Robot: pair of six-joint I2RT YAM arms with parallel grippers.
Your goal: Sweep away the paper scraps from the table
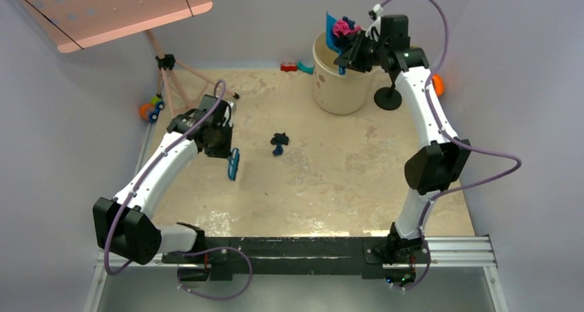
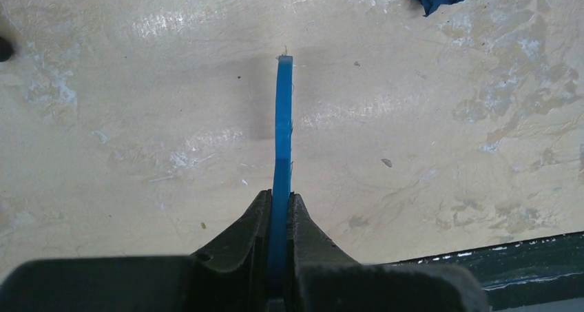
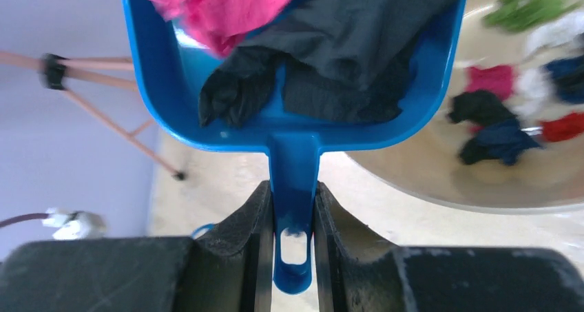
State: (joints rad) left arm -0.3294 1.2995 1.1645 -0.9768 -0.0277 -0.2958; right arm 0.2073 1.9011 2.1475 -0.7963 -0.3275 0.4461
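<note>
A: How is the left gripper [image 2: 280, 203]?
B: It's clamped on the brush [image 2: 283, 119], over the table [image 1: 330, 188]. Dark blue scraps [image 1: 278, 144] lie near it, mid-table.
A: And the right gripper [image 3: 292, 196]?
B: It's pinching the dustpan [image 3: 160, 85] handle, with pink and black wads [image 3: 344, 57] tipped over the bin [image 1: 337, 95]. I'd judge this the dumping step. Next, the pan must go down beside those scraps.
A: Does a wrist view add anything?
B: The right wrist shows wads lying inside the bin. The overhead view doesn't.
</note>
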